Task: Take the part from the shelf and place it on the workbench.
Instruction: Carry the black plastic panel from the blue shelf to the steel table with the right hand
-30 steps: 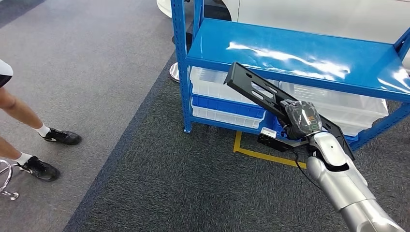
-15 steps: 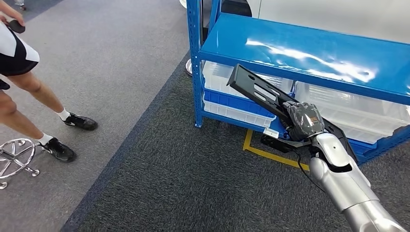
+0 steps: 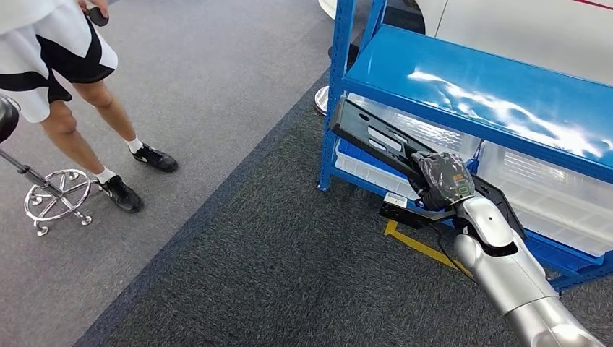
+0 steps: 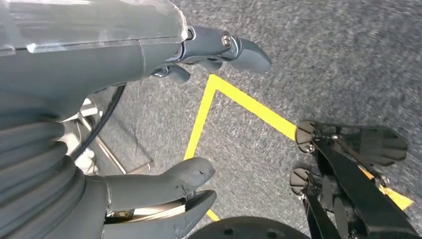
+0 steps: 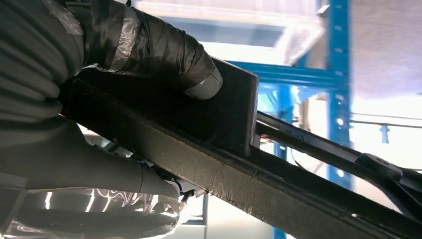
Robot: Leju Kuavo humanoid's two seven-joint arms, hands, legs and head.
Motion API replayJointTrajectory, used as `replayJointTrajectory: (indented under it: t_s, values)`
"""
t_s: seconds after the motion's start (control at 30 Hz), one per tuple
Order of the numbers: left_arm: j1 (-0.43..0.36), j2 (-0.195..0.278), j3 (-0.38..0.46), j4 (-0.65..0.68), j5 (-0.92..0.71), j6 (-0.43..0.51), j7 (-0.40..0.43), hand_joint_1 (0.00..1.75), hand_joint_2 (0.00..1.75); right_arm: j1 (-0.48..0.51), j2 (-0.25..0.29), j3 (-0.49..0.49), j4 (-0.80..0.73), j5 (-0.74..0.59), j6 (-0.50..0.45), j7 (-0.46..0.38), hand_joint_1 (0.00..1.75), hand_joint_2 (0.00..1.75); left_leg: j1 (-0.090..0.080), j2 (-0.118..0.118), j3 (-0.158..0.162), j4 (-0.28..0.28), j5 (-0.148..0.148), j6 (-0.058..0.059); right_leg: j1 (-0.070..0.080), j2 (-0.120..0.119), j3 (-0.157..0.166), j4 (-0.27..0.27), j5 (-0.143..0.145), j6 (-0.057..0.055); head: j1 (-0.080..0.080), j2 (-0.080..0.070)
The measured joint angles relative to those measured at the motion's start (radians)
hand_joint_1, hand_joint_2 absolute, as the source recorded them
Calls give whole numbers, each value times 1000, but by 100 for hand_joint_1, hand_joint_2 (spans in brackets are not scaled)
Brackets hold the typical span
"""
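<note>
The robot's right hand [image 3: 446, 181], wrapped in clear film, is closed around a long, flat black part [image 3: 376, 137], gripping it near its middle. The part is held tilted in the air in front of the blue metal shelf [image 3: 463, 79], its far end raised toward the shelf's top board. Seen from the right wrist, the dark fingers [image 5: 164, 55] press against the part's flat face. The left hand [image 4: 164, 124] hangs over the carpet with its fingers apart, holding nothing. Clear plastic bins [image 3: 549, 191] sit on the shelf's lower level. The floor is dark grey carpet [image 3: 275, 275] marked with yellow tape [image 3: 423, 249]. A person [image 3: 65, 58] stands to the left beside a chrome stool base [image 3: 58, 199].
</note>
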Motion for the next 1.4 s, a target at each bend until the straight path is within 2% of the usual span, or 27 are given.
replayJointTrajectory:
  t_s: [0.03, 0.1, 0.13, 0.17, 0.2, 0.27, 0.3, 0.33, 0.4, 0.47, 0.53, 0.6, 0.67, 0.7, 0.77, 0.83, 0.87, 0.9, 0.97, 1.0, 1.07, 1.13, 1.2, 1.23, 1.27, 1.33, 1.4]
  values:
    - [0, 0, 0, 0, 0, 0, 0, 0, 175, -2, 1, 1, -1, 0, 0, 0, 175, 175, 4, -8, 1, -7, 6, 4, -3, 24, -12, 29, -23, 5, 0, 0]
    - [-2, 0, -1, 0, 2, -1, 0, 0, 175, -4, 3, 4, -2, 5, 2, 4, 175, 175, 6, -27, 0, -11, 12, 8, -10, 74, -62, 143, -88, 12, 1, 0]
    - [-3, 0, -1, 0, 3, -2, 0, 0, 175, -3, 4, 6, -2, 9, 4, 7, 175, 175, 7, -37, -2, -10, 13, 9, -13, 84, -90, 206, -115, 15, 1, 0]
    - [-3, 0, -1, 0, 5, -4, 0, 0, 175, -3, 7, 9, -2, 14, 5, 11, 175, 175, 7, -50, -3, -8, 13, 9, -16, 88, -107, 246, -123, 18, 1, 0]
    - [-3, 0, -1, 0, 7, -6, 0, 0, 175, -2, 12, 12, -4, 19, 7, 16, 175, 175, 8, -62, -4, -5, 13, 8, -19, 89, -109, 251, -111, 21, 1, 0]
    - [-3, 2, -1, 0, 13, -11, 0, 0, 175, -6, 24, 19, -10, 31, 11, 26, 175, 175, 11, -85, -6, 4, 10, 3, -29, 102, -63, 154, -42, 26, 1, 0]
    - [-3, 5, -1, 0, 17, -14, 0, 0, 175, -10, 32, 22, -13, 38, 14, 33, 175, 175, 11, -96, -9, 10, 9, -2, -33, 124, -34, 93, -14, 28, 1, 0]
    - [-4, 9, 0, 0, 21, -18, -1, 0, 175, -14, 41, 27, -16, 47, 19, 40, 175, 175, 11, -107, -14, 16, 8, -9, -36, 145, -11, 43, 3, 27, 1, 0]
    - [-4, 18, 0, 0, 27, -27, 0, 0, 175, -19, 63, 39, -23, 63, 29, 56, 175, 175, 12, -126, -29, 22, 13, -23, -33, 166, 0, 10, 2, 22, 0, 0]
    - [-1, 27, 1, 0, 31, -33, 1, 0, 175, -22, 89, 49, -30, 72, 35, 67, 175, 175, 16, -136, -39, 23, 18, -37, -32, 145, -2, 6, 4, 11, 0, 0]
    - [1, 34, 0, 0, 32, -35, 2, 0, 175, -30, 110, 55, -38, 75, 40, 71, 175, 175, 16, -99, -58, 59, -7, -47, -33, 121, 0, -1, 10, -5, -1, 0]
    - [-2, 39, 0, 0, 32, -35, 1, 0, 175, -39, 117, 57, -43, 76, 43, 72, 175, 175, 15, -48, -107, 168, -66, -54, -31, 92, 1, -4, 11, -16, -1, 0]
    - [-2, 42, 0, 0, 32, -35, 0, 0, 175, -43, 119, 58, -45, 73, 47, 72, 175, 175, 16, -32, -158, 283, -111, -58, -26, 63, 1, -3, 10, -20, -1, 0]
    - [-2, 42, 0, 0, 32, -34, -1, 0, 175, -44, 119, 58, -46, 71, 48, 71, 175, 175, 17, -29, -162, 299, -109, -59, -25, 48, 1, -3, 9, -20, -1, 0]
    - [0, 44, 0, 0, 32, -33, -4, 0, 175, -47, 120, 59, -49, 67, 51, 68, 175, 175, 18, -18, -115, 219, -59, -57, -25, 23, 3, -2, 7, -18, -1, 0]
    - [1, 47, 0, 0, 33, -33, -6, 0, 175, -55, 120, 60, -54, 64, 53, 68, 175, 175, 11, 25, -47, 88, -14, -50, -21, 3, 4, 1, 3, -12, -1, 0]
    - [2, 48, 0, 0, 33, -33, -7, 0, 175, -59, 120, 60, -56, 64, 54, 68, 175, 175, 7, 42, -30, 49, -6, -44, -17, -6, 4, 3, 1, -8, 0, 0]
    - [2, 48, 0, 0, 34, -33, -8, 0, 175, -63, 120, 60, -56, 63, 56, 67, 175, 175, 3, 51, -25, 32, -7, -38, -12, -16, 4, 2, 0, -4, 0, 0]
    - [4, 49, 0, 0, 34, -32, -10, 0, 175, -67, 120, 60, -58, 63, 58, 67, 175, 175, 2, 31, -27, 27, -2, -24, -8, -36, 7, -1, -1, 4, 1, 0]
    - [4, 49, 0, 0, 34, -32, -11, 0, 175, -68, 120, 60, -59, 62, 58, 66, 175, 175, 3, 18, -27, 24, 1, -17, -11, -26, 8, 2, -7, 8, 1, 0]
    - [3, 49, 0, 0, 35, -32, -13, 0, 175, -69, 118, 60, -62, 62, 58, 66, 175, 175, 6, -3, -25, 16, 8, -4, -17, 29, -11, 54, -48, 14, 1, 0]
    - [2, 48, 0, 0, 35, -30, -14, 0, 175, -66, 114, 61, -63, 61, 58, 66, 175, 175, 6, -26, -26, 14, 11, 3, -18, 79, -66, 176, -112, 16, 1, 0]
    - [2, 44, 0, 0, 35, -26, -13, 0, 175, -56, 107, 62, -65, 59, 57, 68, 175, 175, 3, -55, -27, 15, 12, 7, -16, 91, -115, 272, -138, 15, 1, 0]
    - [2, 41, 0, 0, 34, -23, -12, 0, 175, -49, 104, 62, -68, 58, 56, 69, 175, 175, 1, -69, -26, 15, 13, 7, -16, 92, -119, 272, -122, 12, 1, 0]
    - [2, 39, 0, 0, 34, -20, -10, 0, 175, -44, 100, 62, -72, 57, 55, 72, 175, 175, 0, -84, -26, 16, 13, 8, -15, 95, -105, 233, -89, 8, 1, 0]
    - [2, 34, -1, 0, 34, -15, -8, 0, 175, -37, 94, 62, -81, 57, 51, 76, 175, 175, -2, -108, -26, 18, 13, 6, -15, 128, -49, 102, -14, -4, 1, 0]
    - [2, 30, -1, 0, 34, -12, -5, 0, 175, -32, 89, 62, -90, 58, 45, 78, 175, 175, 0, -129, -33, 21, 16, 1, -13, 162, -13, 15, 17, -11, 0, 0]
